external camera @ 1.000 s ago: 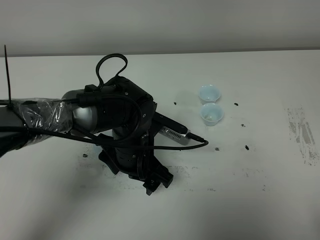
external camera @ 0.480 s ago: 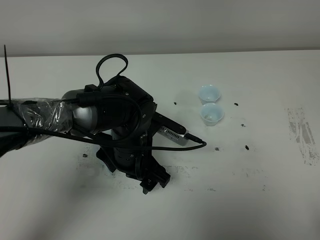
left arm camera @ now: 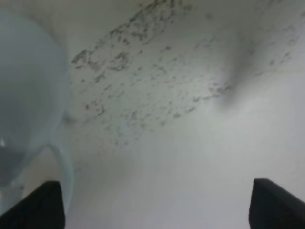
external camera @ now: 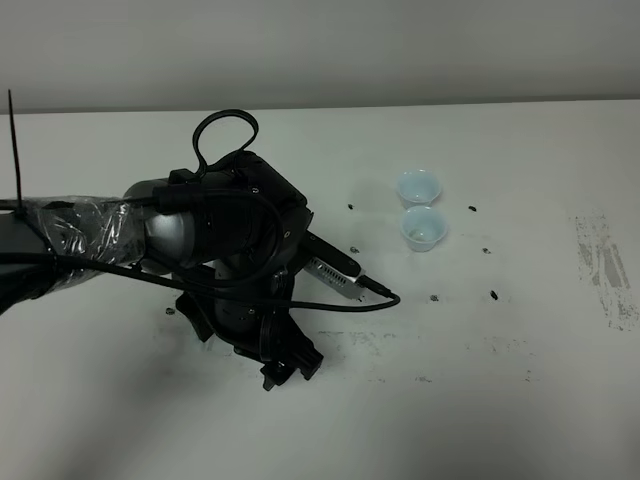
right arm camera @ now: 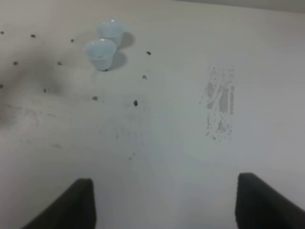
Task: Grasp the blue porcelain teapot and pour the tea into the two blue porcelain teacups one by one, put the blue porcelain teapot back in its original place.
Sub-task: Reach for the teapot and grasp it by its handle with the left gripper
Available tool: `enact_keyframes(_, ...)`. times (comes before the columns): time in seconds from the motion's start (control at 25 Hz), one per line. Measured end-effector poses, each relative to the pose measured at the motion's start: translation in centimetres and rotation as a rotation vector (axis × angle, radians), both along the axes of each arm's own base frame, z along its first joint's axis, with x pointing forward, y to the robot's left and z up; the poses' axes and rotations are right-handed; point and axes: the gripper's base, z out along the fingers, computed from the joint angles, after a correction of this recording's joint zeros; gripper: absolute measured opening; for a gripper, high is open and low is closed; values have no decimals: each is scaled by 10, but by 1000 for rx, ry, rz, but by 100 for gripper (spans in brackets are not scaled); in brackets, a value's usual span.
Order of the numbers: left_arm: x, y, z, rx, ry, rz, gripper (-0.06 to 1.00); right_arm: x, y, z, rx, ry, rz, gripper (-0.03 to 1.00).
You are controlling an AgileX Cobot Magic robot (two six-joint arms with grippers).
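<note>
Currently, the left arm reaches over the left-centre of the desk. Its wrist is bent downward, so the left gripper sits low over the surface.

Left gripper state: fingers spread wide, with only bare, speckled desk between them. Nothing is pinched.

In the left wrist view, a pale blue rounded body fills one side of the picture. It is blurred but is most likely the teapot. Its loop handle lies just beside one fingertip, outside the gap between the fingers. In the high view the arm covers the teapot. A black cable loops from the wrist out across the desk.

The far cup and the near cup stand upright to the right of the arm. They sit just beside each other, one behind the other, and well apart from the left gripper. Both are pale blue with flared rims.

Right gripper state: fingers spread wide over bare desk, holding nothing. In the right wrist view, both cups stand well beyond this gripper. A grey scuff patch marks the desk off to one side of them.
</note>
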Motion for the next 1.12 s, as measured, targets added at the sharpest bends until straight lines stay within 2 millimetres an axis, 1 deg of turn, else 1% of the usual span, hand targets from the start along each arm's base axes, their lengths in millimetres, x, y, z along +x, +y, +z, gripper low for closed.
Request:
enact_keyframes(0.32, -1, 1, 0, 8, 6, 0, 75, 0, 0, 0, 0, 0, 0, 59)
enact_keyframes(0.4, -1, -2, 3, -16, 15, 12, 75, 0, 0, 0, 0, 0, 0, 59)
enact_keyframes(0.48, -3, -7, 16, -63, 36, 30, 75, 0, 0, 0, 0, 0, 0, 59)
enact_keyframes(0.56, -6, -7, 37, -91, 46, 38, 75, 0, 0, 0, 0, 0, 0, 59)
enact_keyframes(0.64, -12, -1, 60, -92, 27, 55, 75, 0, 0, 0, 0, 0, 0, 59)
enact_keyframes(0.72, -13, 7, 78, -81, -41, 85, 75, 0, 0, 0, 0, 0, 0, 59)
enact_keyframes(0.84, -11, 19, 95, -88, -109, 139, 75, 0, 0, 0, 0, 0, 0, 59)
enact_keyframes(0.92, -5, 30, 101, -105, -118, 187, 75, 0, 0, 0, 0, 0, 0, 59)
enact_keyframes(1.0, 4, 43, 101, -131, -97, 263, 75, 0, 0, 0, 0, 0, 0, 59)
enact_keyframes(1.12, 13, 57, 101, -175, -61, 357, 75, 0, 0, 0, 0, 0, 0, 59)
